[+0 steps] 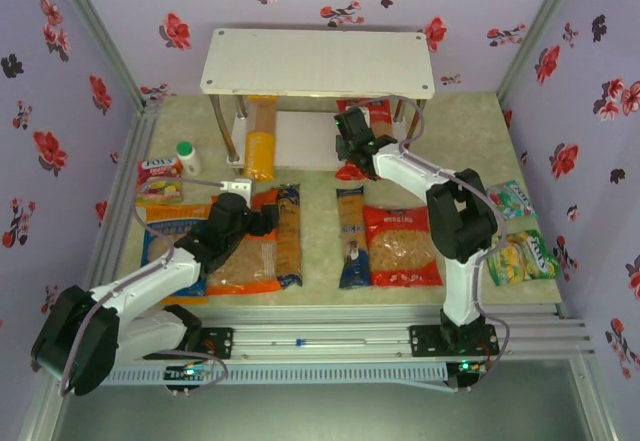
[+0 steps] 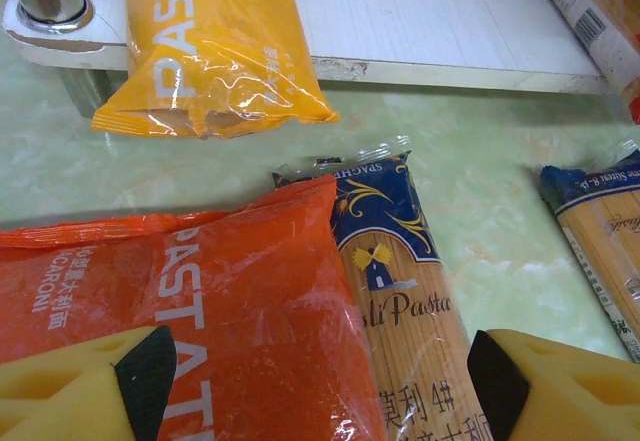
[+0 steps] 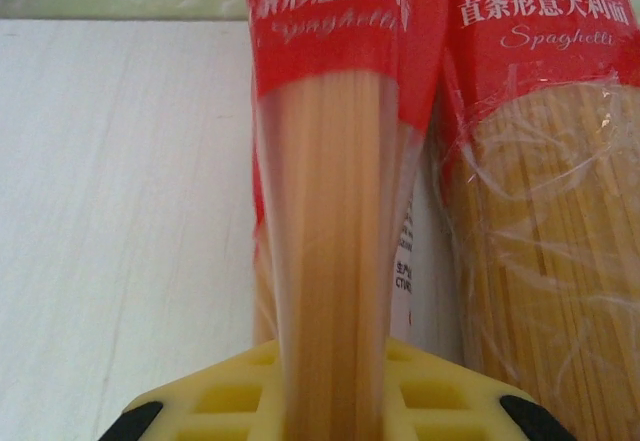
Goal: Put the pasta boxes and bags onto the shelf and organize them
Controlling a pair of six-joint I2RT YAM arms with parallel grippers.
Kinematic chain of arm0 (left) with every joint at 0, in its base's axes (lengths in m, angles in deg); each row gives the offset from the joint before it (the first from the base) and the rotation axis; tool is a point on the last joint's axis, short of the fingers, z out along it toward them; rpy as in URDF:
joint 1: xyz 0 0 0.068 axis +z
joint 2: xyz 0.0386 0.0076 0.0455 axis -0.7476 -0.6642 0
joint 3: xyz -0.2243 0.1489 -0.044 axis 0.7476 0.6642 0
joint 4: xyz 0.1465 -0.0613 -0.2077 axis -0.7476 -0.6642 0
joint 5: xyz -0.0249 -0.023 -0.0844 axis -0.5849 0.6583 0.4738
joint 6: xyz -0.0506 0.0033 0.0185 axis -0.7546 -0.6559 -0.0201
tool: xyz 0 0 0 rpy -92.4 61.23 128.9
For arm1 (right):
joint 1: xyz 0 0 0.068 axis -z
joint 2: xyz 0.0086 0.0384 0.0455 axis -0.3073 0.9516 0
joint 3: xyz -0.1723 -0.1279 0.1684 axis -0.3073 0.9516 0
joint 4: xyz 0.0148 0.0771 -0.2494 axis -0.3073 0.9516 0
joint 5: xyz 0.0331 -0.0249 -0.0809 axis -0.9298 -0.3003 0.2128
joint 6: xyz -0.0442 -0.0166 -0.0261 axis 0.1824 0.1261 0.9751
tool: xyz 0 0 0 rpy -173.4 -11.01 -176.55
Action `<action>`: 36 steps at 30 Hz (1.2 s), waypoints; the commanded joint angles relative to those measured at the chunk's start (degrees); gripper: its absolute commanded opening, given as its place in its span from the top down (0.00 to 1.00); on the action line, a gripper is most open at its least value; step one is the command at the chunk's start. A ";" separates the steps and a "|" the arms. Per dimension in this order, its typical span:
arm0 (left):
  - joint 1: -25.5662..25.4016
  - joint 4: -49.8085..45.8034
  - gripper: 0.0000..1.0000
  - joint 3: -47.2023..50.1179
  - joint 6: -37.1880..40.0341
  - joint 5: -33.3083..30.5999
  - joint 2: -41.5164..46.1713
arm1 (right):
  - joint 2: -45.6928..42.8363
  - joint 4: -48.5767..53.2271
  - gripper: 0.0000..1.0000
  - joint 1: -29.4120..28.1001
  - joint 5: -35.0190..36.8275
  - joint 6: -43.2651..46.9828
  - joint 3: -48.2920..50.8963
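Left jaws: spread wide and empty, yellow pads [image 2: 70, 391] far apart, hovering low over the green marbled surface [image 2: 480, 151]. Directly beneath them, a wide orange pillow bag of short pasta [image 2: 200, 291] below the left pad and a long dark blue spaghetti pack [image 2: 405, 291] nearer the right pad, the bag's edge lapping over the pack's side. Further right of these jaws and apart from that pair, a second dark blue spaghetti pack [image 2: 600, 251]. Ahead of the jaws, a long yellow and clear spaghetti pack [image 2: 210, 51] lying on the lower board of the white two-tier shelf [image 2: 450, 21], its near end overhanging the board's front edge.

Right jaws: closed on a long red spaghetti pack [image 3: 330, 261], pinching it around its middle, in front of the shelf's top board as seen from above. Stretching away from these jaws over the lower board, the far part of that pack. Just right of it, lying flat on the same board, a second red spaghetti pack [image 3: 540, 261].

Behind the right jaws, toward the arm bases, a wide red pillow bag with a clear window [image 1: 400, 246] flat on the surface. Left of the left jaws, partly under that arm, a blue-orange pillow bag [image 1: 160, 246]. Well right of the right jaws, small green snack packets [image 1: 525, 256].
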 commanded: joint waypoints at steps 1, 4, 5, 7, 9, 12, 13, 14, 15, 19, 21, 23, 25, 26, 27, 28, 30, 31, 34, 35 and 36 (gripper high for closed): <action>-0.37 -1.50 0.19 -1.54 0.48 0.65 0.85 | 2.73 -0.60 0.78 1.56 2.23 -1.37 -0.73; -0.48 -1.64 0.19 -1.50 0.39 0.71 1.02 | 3.50 -0.28 0.78 1.82 2.09 -1.90 -0.89; -0.46 -1.68 0.19 -1.51 0.43 0.73 1.11 | 3.58 -0.25 0.78 1.96 1.93 -2.07 -0.96; -0.61 -1.86 0.19 -1.52 0.47 0.84 1.11 | 3.89 -0.07 0.74 2.14 1.58 -2.44 -0.89; -0.64 -2.01 0.18 -1.50 0.57 1.15 1.01 | 3.98 0.11 0.63 2.09 1.45 -2.81 -0.65; -0.81 -2.17 0.16 -1.56 0.87 2.19 0.86 | 3.81 0.02 0.46 2.09 1.47 -3.14 -0.19; -0.89 -2.36 0.16 -1.63 0.96 2.52 0.78 | 3.72 -0.07 0.44 2.09 1.47 -3.16 -0.05; -0.98 -2.61 0.16 -1.85 1.16 2.81 0.58 | 3.55 -0.07 0.41 2.09 1.42 -3.22 -0.01; -1.20 -2.86 0.16 -2.02 1.39 3.01 0.50 | 3.40 -0.18 0.38 2.13 -0.14 -3.24 0.08; -2.69 -4.52 0.16 -3.06 2.65 3.11 -0.75 | 2.25 -0.54 0.33 2.09 -0.38 -2.86 0.64; -3.44 -5.19 0.15 -3.50 3.00 3.16 -1.55 | 1.47 -0.92 0.26 2.09 -0.70 -2.63 1.08; -4.04 -5.46 0.12 -3.74 3.24 3.12 -2.34 | 0.29 -1.91 0.22 2.09 -1.02 -2.38 2.09; -4.65 -5.25 0.12 -3.76 3.38 3.11 -2.75 | -1.41 -3.92 0.19 2.09 -1.80 -2.35 4.12; -4.81 -5.07 0.12 -3.74 3.23 3.11 -2.85 | -2.26 -4.84 0.19 2.01 -2.23 -2.27 5.01; -4.86 -4.86 0.12 -3.62 2.95 3.16 -2.78 | -3.28 -5.95 0.19 1.92 -2.68 -2.42 6.05; -4.86 -4.61 0.12 -3.46 2.70 3.11 -2.70 | -4.45 -6.99 0.19 1.79 -3.05 -2.38 7.20; -4.86 -4.41 0.12 -3.37 2.50 3.11 -2.50 | -6.45 -8.83 0.18 1.49 -3.65 -2.11 9.03; -4.91 -4.27 0.12 -3.31 2.41 3.11 -2.40 | -7.49 -9.58 0.18 1.28 -3.90 -1.78 9.87; -4.86 -3.97 0.13 -3.45 2.24 3.11 -2.39 | -10.27 -11.24 0.17 0.37 -3.15 -0.65 11.93; -4.86 -3.86 0.13 -3.54 2.19 3.04 -2.41 | -11.03 -11.73 0.17 0.12 -2.95 -0.40 12.56; -4.86 -3.78 0.13 -3.48 2.15 3.03 -2.40 | -11.85 -11.85 0.17 -0.12 -2.89 -0.18 13.17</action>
